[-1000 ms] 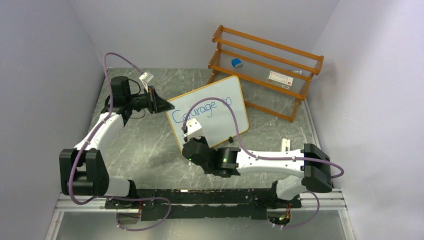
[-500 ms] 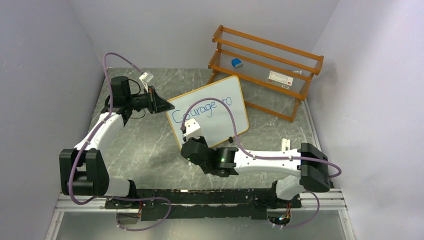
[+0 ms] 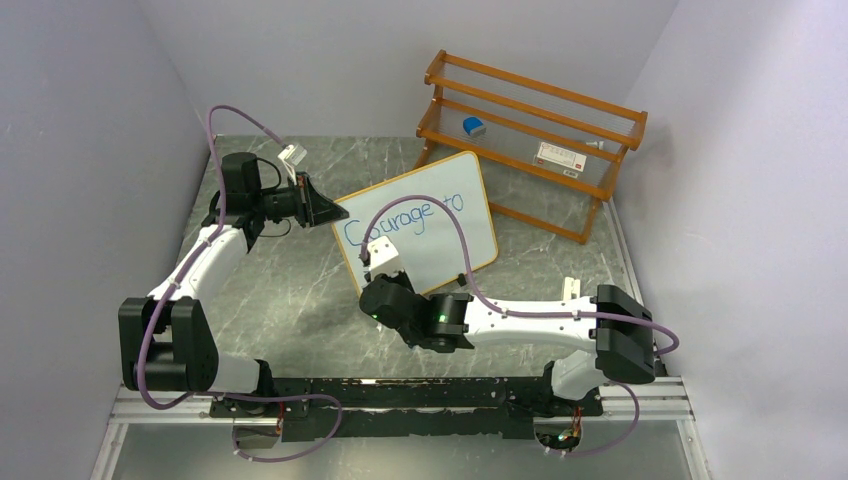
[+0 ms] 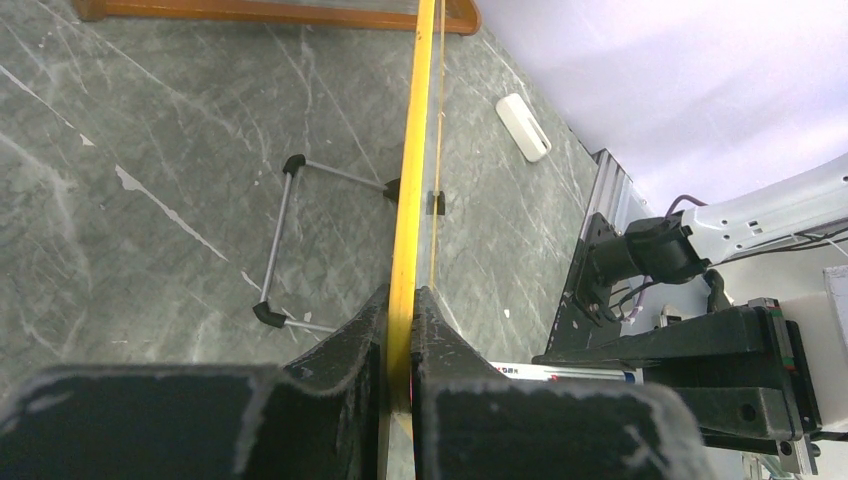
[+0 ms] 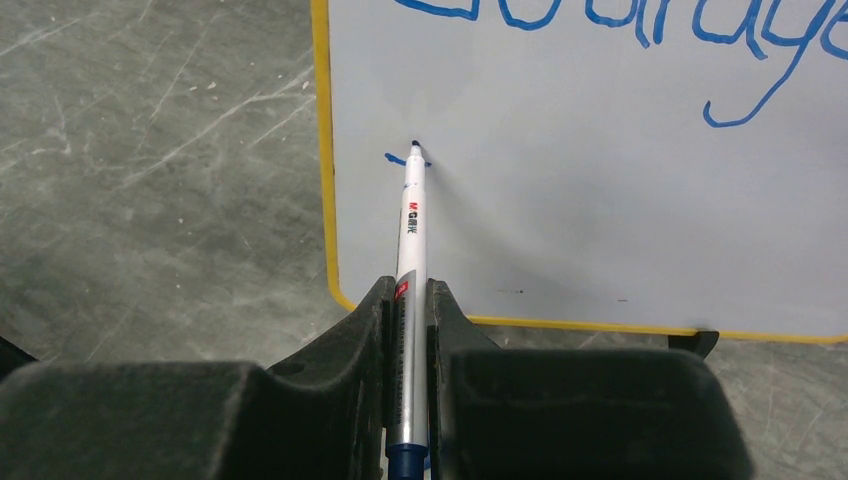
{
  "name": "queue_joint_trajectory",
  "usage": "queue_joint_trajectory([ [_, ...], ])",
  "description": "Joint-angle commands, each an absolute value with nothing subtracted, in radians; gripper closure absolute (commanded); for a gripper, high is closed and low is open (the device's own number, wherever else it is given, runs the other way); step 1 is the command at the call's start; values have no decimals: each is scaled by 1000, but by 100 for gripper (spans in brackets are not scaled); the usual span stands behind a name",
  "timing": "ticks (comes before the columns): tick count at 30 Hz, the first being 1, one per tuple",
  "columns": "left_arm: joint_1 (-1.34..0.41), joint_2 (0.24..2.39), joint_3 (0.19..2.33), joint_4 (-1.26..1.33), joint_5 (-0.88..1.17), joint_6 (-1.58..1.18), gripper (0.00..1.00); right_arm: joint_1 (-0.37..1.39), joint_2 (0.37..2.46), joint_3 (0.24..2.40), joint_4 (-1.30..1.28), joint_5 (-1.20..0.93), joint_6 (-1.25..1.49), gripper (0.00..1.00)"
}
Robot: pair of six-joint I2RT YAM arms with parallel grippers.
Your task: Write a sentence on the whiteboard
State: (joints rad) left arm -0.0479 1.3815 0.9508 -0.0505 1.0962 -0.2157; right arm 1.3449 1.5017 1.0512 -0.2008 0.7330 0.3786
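The whiteboard (image 3: 462, 242) stands tilted on the stone table, seen edge-on as a yellow strip (image 4: 414, 150) in the left wrist view. My left gripper (image 3: 334, 211) (image 4: 400, 308) is shut on its left frame edge. The sentence (image 3: 402, 217) reads "Courage to" in blue on the top line (image 5: 640, 18). Low over the board's lower left corner, my right gripper (image 3: 377, 252) (image 5: 408, 292) is shut on a silver-white marker (image 5: 412, 225). The marker's tip touches the board beside a short blue stroke (image 5: 398, 158) under the first line.
An orange wooden rack (image 3: 600, 112) stands behind the board, with a blue eraser (image 3: 474, 126) and a white box (image 3: 560, 156) on its shelf. A small white piece (image 3: 571, 288) (image 4: 523, 127) lies on the table at right. The board's wire stand (image 4: 283, 245) sticks out behind it.
My right wrist has slid very slightly to the left along the board's lower part, its cable no longer crossing the word "to". The left arm and the board have not moved.
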Motion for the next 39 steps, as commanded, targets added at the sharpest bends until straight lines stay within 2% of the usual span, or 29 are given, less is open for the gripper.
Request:
queue_joint_trajectory([
  [1, -77, 1391, 934, -105, 1037, -168, 95, 1338, 1519, 1082, -196, 753, 381, 100],
  [39, -77, 1391, 936, -105, 1037, -170, 95, 1339, 1511, 1071, -334, 687, 434, 100],
])
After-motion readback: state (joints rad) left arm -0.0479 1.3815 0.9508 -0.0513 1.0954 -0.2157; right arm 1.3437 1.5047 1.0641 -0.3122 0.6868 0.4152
